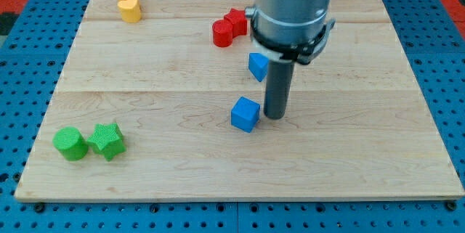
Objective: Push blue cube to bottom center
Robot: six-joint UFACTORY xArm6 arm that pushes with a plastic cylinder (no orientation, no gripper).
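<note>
A blue cube (245, 114) sits near the middle of the wooden board (182, 168), a little below centre. My tip (275, 116) rests on the board just to the cube's right, very close to it or touching it. A second blue block (256, 66) lies above the cube, partly hidden behind my rod; its shape is unclear.
A red block (229, 28) lies at the view's top centre, left of the arm. A yellow block (129, 4) is at the top left. A green cylinder (70, 144) and a green star-shaped block (107, 141) sit side by side at the bottom left.
</note>
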